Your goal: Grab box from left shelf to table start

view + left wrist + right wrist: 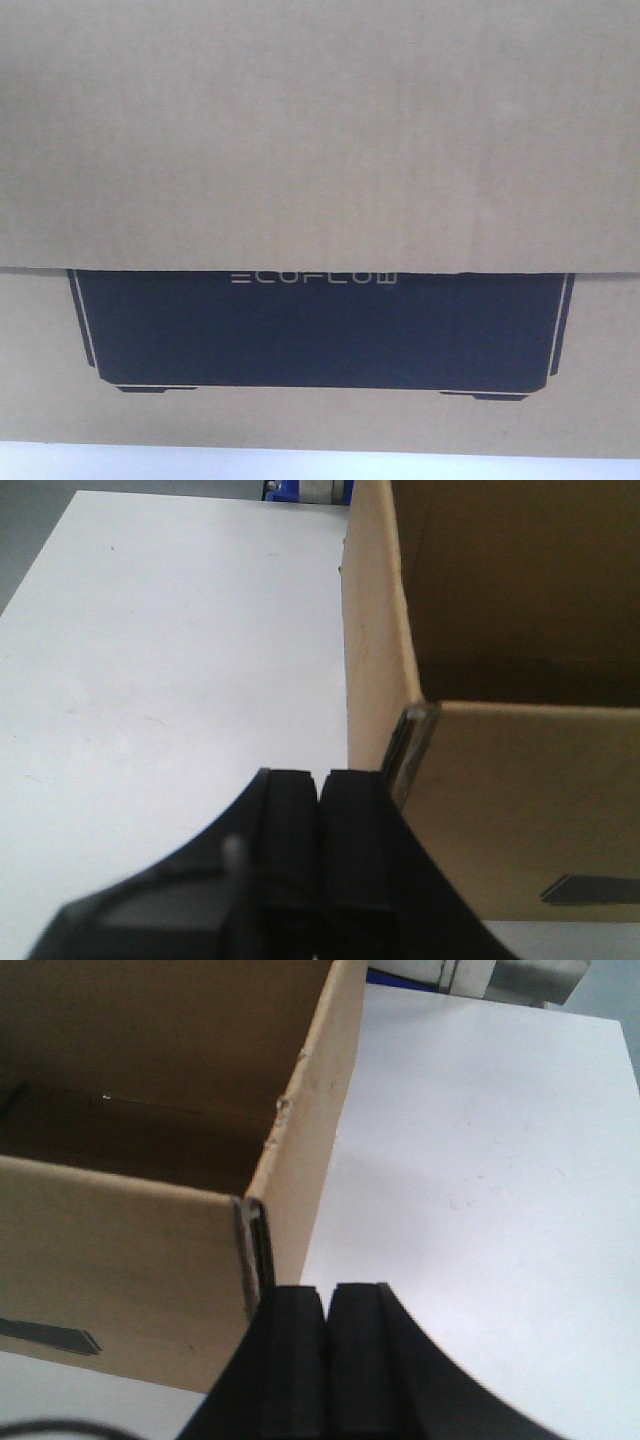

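The box [320, 140] fills nearly the whole front-facing view: a wide brown corrugated wall with a folded-down flap covering its upper part, and below the flap edge a big black blocky print with pale "ECOFLOW" lettering [314, 277] along its top. A thin strip of the pale worktop [200, 465] shows under the box's lower edge, so the box stands on the worktop. In the left wrist view the left gripper [320, 850] sits low in the picture, just beside the box's near corner [410, 750] — its two black padded jaws are pressed together with only a thin seam between them and nothing held. The box is open at the top there, its shaded inside visible, and the white worktop stretches away to the left of it; a scrap of blue [290, 490] shows at the far edge, too small to identify. The right wrist view mirrors this: the right gripper [328, 1360] is close to the opposite near corner of the box, jaws likewise pressed together on nothing, apparently just clear of the cardboard, with bare white worktop beside it.
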Robot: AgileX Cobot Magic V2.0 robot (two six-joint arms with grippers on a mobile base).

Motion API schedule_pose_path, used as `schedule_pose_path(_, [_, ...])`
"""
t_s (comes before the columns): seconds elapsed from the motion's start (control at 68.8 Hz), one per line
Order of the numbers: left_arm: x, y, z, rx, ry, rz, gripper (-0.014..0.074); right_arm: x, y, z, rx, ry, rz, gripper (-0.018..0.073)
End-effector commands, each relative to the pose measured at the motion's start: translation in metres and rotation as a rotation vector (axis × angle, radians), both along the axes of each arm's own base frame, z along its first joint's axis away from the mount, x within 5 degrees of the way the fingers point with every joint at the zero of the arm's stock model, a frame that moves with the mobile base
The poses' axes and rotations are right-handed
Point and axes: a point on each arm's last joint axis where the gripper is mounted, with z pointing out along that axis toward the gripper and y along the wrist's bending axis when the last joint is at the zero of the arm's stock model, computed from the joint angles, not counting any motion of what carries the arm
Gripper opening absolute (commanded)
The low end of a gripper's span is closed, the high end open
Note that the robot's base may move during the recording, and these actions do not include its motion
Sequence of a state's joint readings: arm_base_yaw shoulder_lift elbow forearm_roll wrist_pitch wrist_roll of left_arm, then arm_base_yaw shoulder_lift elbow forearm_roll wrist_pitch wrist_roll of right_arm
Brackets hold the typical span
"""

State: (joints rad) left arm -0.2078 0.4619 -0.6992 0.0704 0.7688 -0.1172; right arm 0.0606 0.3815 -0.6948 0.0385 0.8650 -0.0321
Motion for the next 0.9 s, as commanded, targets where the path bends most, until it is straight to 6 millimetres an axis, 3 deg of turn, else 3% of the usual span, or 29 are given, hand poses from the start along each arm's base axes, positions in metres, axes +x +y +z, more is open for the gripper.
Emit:
schedule_pose_path(0.0, [-0.008, 0.001, 0.0, -0.024, -0.164, -0.009, -0.0099, -0.01, -0.002, 0.0, 0.002, -0.201, -0.012, 0.006])
schedule_pose_path(0.145, [-0.024, 0.004, -0.02, -0.043, -0.263, -0.015, -0.0099, -0.026, -0.003, -0.019, 0.012, -0.336, -0.016, 0.006])
schedule_pose_path(0.334, [-0.036, 0.006, -0.029, -0.061, -0.376, -0.02, -0.0099, -0.035, -0.004, -0.036, 0.017, -0.416, -0.017, 0.006])
schedule_pose_path(0.886, [-0.036, 0.006, -0.031, -0.062, -0.358, -0.019, -0.0099, -0.036, -0.004, -0.035, 0.02, -0.452, -0.018, 0.006])
